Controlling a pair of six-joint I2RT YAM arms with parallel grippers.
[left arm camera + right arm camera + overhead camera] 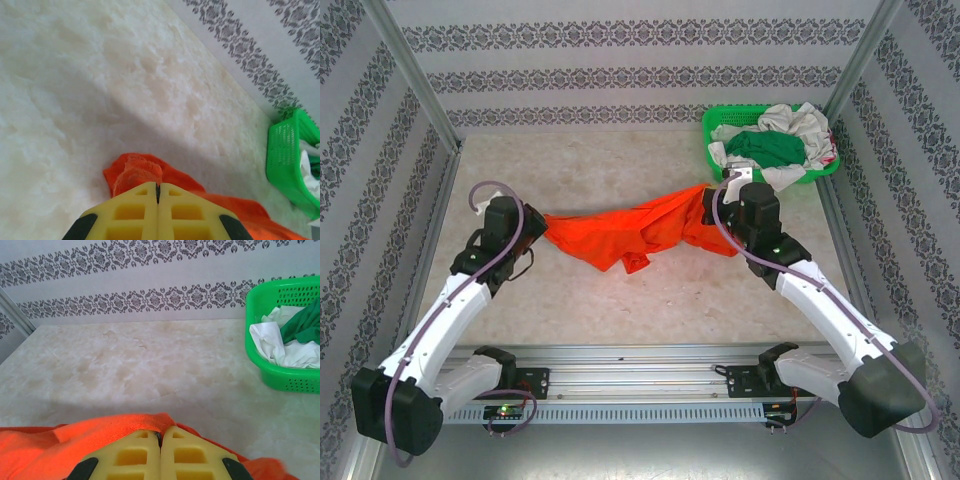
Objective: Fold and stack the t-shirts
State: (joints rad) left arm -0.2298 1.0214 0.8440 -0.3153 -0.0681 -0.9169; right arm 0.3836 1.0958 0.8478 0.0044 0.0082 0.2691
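Note:
A bright orange-red t-shirt (pixel 620 233) hangs stretched between my two grippers over the middle of the table, sagging in the centre. My left gripper (pixel 536 226) is shut on its left end; in the left wrist view a bunched fold of the orange t-shirt (pixel 135 172) pokes out past the closed yellow gripper (pixel 158 189). My right gripper (pixel 712 207) is shut on the right end, where a hem of the orange t-shirt (pixel 100 432) runs into the closed gripper (pixel 161 434). A dark green t-shirt (pixel 765 150) and a white one (pixel 802 125) lie crumpled in the basket.
A green plastic lattice basket (pixel 720 122) stands at the back right corner, close behind my right gripper, also seen as the basket (pixel 260 340) and the basket (pixel 285 160). Patterned walls enclose the marble table (pixel 570 160) on three sides.

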